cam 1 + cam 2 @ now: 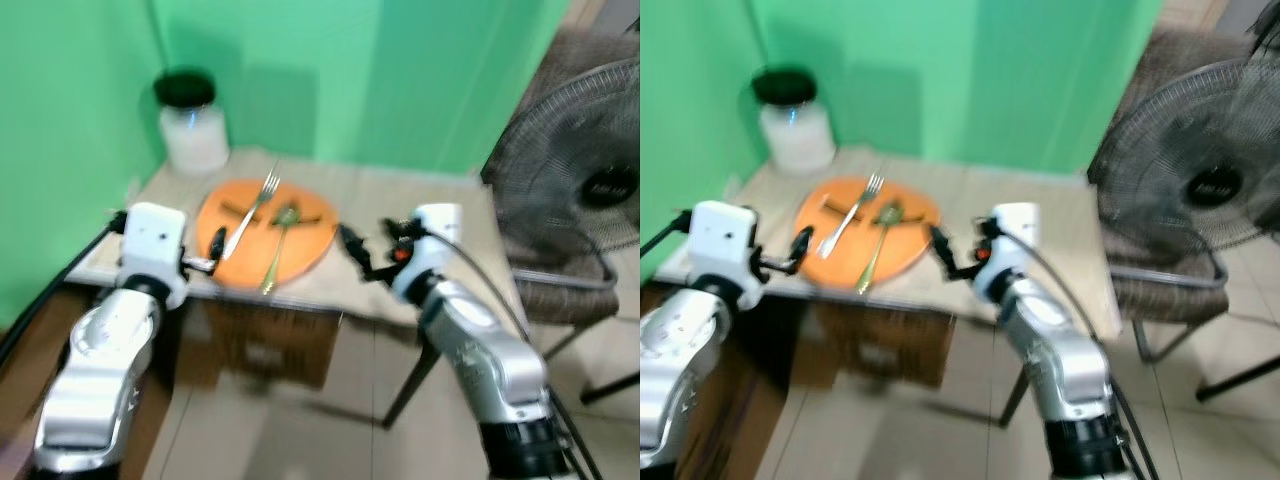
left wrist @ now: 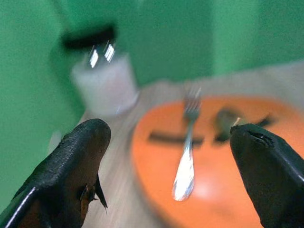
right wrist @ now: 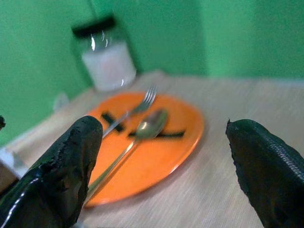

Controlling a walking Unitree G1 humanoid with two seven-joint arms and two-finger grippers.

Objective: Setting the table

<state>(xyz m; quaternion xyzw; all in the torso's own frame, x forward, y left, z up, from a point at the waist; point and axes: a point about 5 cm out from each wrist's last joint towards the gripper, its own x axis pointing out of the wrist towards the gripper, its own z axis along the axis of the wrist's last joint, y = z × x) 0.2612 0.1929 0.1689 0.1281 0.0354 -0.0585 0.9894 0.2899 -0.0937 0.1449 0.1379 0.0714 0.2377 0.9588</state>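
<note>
Both grippers, left (image 1: pixel 216 250) and right (image 1: pixel 362 257), gape empty; take the thin, probably slippery fork (image 1: pixel 256 207) mid-handle.

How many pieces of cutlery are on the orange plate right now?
2. A fork lies on the left half of the orange plate, tines toward the jar. A spoon lies just to its right, handle reaching over the plate's near rim.

Silver arms (image 1: pixel 95 375) — white wrist blocks, black cables, black fingers (image 2: pixel 71 161)
</note>
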